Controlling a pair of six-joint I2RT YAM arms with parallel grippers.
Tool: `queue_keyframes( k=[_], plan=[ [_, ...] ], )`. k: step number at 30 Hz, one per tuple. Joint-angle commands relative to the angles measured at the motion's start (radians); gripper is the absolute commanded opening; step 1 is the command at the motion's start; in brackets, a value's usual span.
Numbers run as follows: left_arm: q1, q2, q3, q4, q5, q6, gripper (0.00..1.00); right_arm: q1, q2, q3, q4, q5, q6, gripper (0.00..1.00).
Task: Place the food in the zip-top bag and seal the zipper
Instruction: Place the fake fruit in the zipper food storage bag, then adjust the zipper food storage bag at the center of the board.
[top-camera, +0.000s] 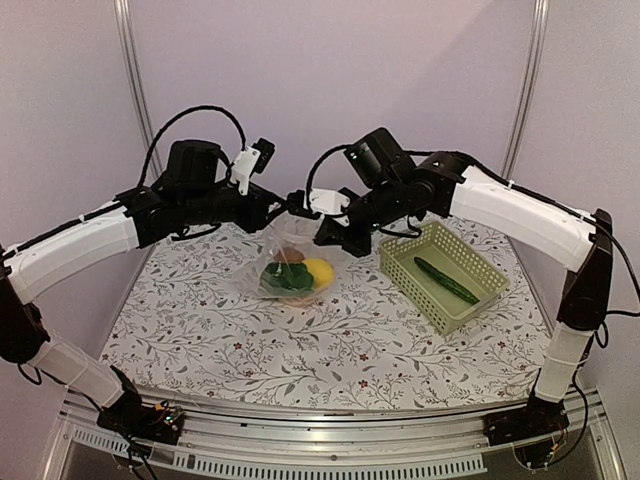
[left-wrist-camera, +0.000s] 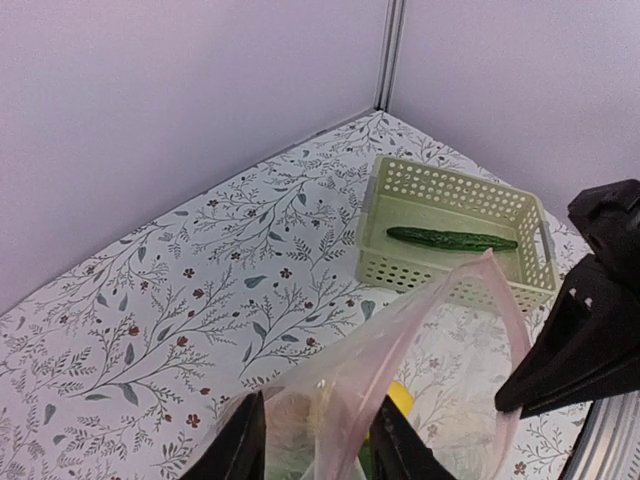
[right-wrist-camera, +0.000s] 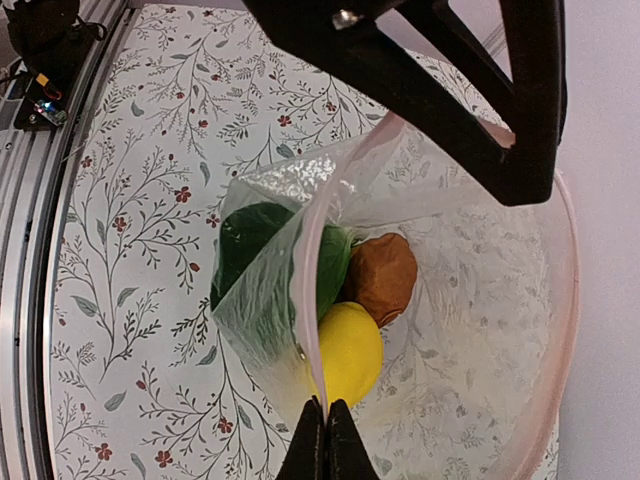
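Clear film of the zip-top bag (top-camera: 292, 240) hangs above the middle of the table (top-camera: 200, 330) between the two arms. Its pink zipper (right-wrist-camera: 308, 300) runs straight into the right gripper (right-wrist-camera: 320, 440), whose jaws are pinched tight on it. The left gripper (left-wrist-camera: 318, 440) has its jaws partly apart, the bag's mouth edge between them. The right wrist view looks inside: leafy green vegetable (right-wrist-camera: 250, 250), yellow fruit (right-wrist-camera: 350, 350), reddish-brown round one (right-wrist-camera: 385, 275). The left wrist view shows the cucumber (left-wrist-camera: 450, 238) lying in the pale green basket (left-wrist-camera: 400, 275), far right.
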Motion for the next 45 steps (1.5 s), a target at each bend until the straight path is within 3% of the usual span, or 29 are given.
queue_keyframes(
  k=[1,3,9,16,21,25,28,34,39,45],
  plan=[
    [-0.002,-0.035,0.016,-0.038,0.010,0.018,0.36,0.005,-0.002,0.076,0.014,0.066,-0.016,0.00],
    [0.011,-0.036,0.031,-0.067,0.001,0.013,0.29,0.005,-0.021,0.095,0.024,0.065,-0.023,0.00],
    [0.039,-0.022,0.036,-0.097,0.026,0.004,0.33,0.005,-0.042,0.100,0.000,0.036,-0.043,0.00],
    [0.045,-0.021,0.043,-0.087,0.051,-0.013,0.00,0.007,-0.053,0.104,-0.003,0.022,-0.033,0.00],
    [0.066,0.028,0.111,-0.084,0.150,-0.045,0.00,0.006,-0.046,0.121,0.007,0.060,-0.047,0.00],
    [0.064,0.144,0.358,-0.203,0.253,-0.119,0.00,0.003,-0.029,0.159,0.118,0.264,-0.072,0.00],
    [0.045,0.182,0.481,-0.253,0.254,-0.127,0.00,-0.003,-0.048,0.213,0.144,0.261,-0.082,0.00],
    [0.016,0.206,0.495,-0.275,0.130,-0.071,0.00,-0.004,-0.087,0.073,0.153,0.264,-0.102,0.00],
    [0.015,0.223,0.388,-0.307,0.047,-0.035,0.00,-0.001,-0.157,-0.090,0.082,0.089,-0.068,0.00],
    [-0.016,0.193,0.396,-0.372,0.087,-0.032,0.44,0.037,-0.197,-0.168,0.018,-0.001,-0.065,0.00]
  ],
)
